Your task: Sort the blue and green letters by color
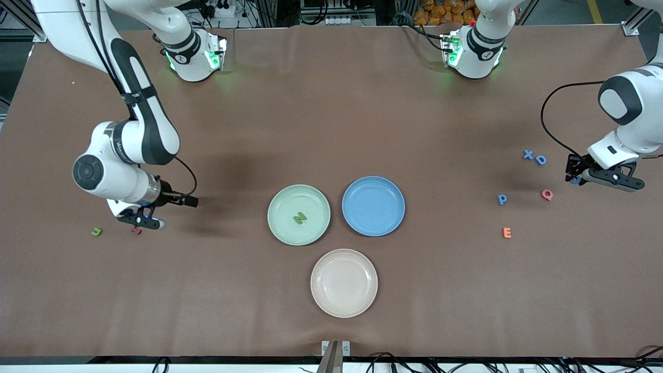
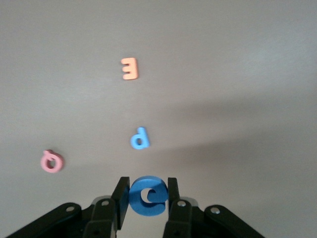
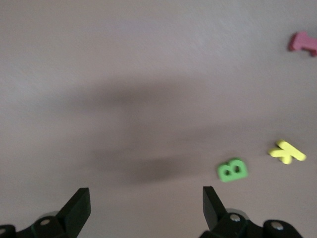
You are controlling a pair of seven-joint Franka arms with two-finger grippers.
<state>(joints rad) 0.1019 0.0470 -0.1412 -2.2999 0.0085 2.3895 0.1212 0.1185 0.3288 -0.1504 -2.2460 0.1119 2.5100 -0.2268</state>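
My left gripper (image 1: 576, 175) (image 2: 147, 189) is shut on a blue G (image 2: 144, 206), well above the table at the left arm's end. Blue X (image 1: 528, 154) and D (image 1: 541, 160) lie beside it. A blue P (image 1: 502, 199) (image 2: 140, 138) lies nearer the front camera. A green N (image 1: 300, 218) rests in the green plate (image 1: 279, 199); the blue plate (image 1: 373, 223) holds nothing. My right gripper (image 1: 139, 223) (image 3: 146, 203) hangs open at the right arm's end. A green hook-shaped letter (image 1: 96, 231) lies close by, and the right wrist view shows a green B (image 3: 232, 170).
A pink-red Q (image 1: 547, 195) (image 2: 51, 161) and an orange E (image 1: 507, 232) (image 2: 130, 68) lie near the P. A dark red letter (image 1: 136, 230) (image 3: 303, 42) and a yellow K (image 3: 287, 151) lie by the right gripper. A pale pink plate (image 1: 344, 305) sits nearest the front camera.
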